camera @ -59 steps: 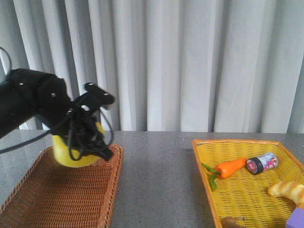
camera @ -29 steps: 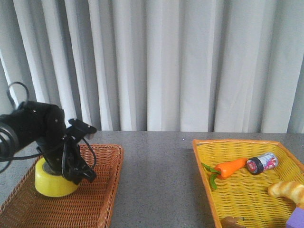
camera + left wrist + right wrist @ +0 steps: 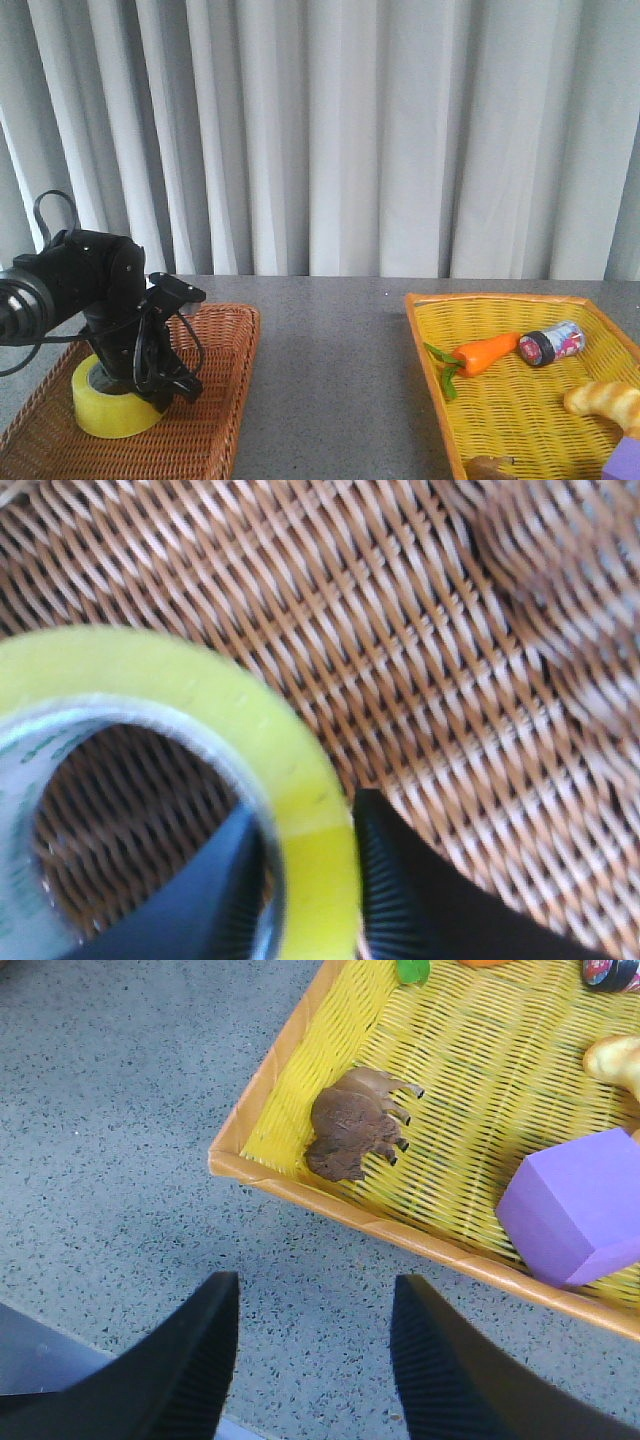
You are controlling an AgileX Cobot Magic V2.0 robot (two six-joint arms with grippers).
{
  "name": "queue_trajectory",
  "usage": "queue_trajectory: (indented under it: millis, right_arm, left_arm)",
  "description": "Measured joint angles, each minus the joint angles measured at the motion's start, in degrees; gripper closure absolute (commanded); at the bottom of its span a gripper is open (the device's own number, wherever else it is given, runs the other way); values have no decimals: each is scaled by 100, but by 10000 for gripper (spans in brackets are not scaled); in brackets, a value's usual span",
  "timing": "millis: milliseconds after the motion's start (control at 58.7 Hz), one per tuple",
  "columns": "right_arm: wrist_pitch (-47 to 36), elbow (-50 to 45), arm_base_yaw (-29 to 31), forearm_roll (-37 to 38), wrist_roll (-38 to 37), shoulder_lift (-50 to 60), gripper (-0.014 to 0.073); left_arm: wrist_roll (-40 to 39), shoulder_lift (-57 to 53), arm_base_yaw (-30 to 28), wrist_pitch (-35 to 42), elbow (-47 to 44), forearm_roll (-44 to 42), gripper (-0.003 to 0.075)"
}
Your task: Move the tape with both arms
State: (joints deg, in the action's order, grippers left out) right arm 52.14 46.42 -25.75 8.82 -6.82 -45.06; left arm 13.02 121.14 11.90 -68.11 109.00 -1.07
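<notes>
The tape [image 3: 108, 414], a wide yellow roll, lies flat on the floor of the brown wicker basket [image 3: 215, 405] at the front left. My left gripper [image 3: 150, 383] reaches down onto its right side. The left wrist view shows the tape [image 3: 250, 715] close up, its wall being let go by my left gripper [image 3: 305, 810]: one finger inside the core, the other outside, opening. My right gripper [image 3: 315, 1280] is open over the grey table, empty, just off the near corner of the yellow basket [image 3: 300, 1185]. It is out of the front view.
The yellow basket [image 3: 432, 385] at the right holds a carrot [image 3: 487, 352], a small jar [image 3: 552, 343], a bread piece [image 3: 605, 400], a purple block [image 3: 575, 1210] and a brown toy animal [image 3: 352, 1125]. Grey curtains hang behind the table.
My left arm has come down and to the left with the tape, from above the brown basket's far edge to the basket floor, where the roll now rests.
</notes>
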Motion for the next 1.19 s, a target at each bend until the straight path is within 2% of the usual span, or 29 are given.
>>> queue_trajectory:
  millis: [136,222,409,733,801,937,1193]
  right_arm:
    - [0,0,0,0,0,0,249]
    - [0,0,0,0,0,0,249]
    - [0,0,0,0,0,0,249]
    - [2,0,0,0,0,0,249]
    - [2,0,0,0,0,0,249]
    - [2,0,0,0,0,0,249]
    - [7,0,0,-25,0,0,249]
  left_arm:
    - [0,-19,-7,-148,0,70,231]
    - [0,-118,-7,-241,0,107,197]
    - [-119,-792,-7,-280,0,107,195]
    - [-555,-2659,-7,-350,-143,235,195]
    - [-626,-3142,-7,-358,-438,235,195]
    - [-692,-4247,-7,-205,-1581,235,195]
    - [-767,-6419,-7,1168,-4357,235,195]
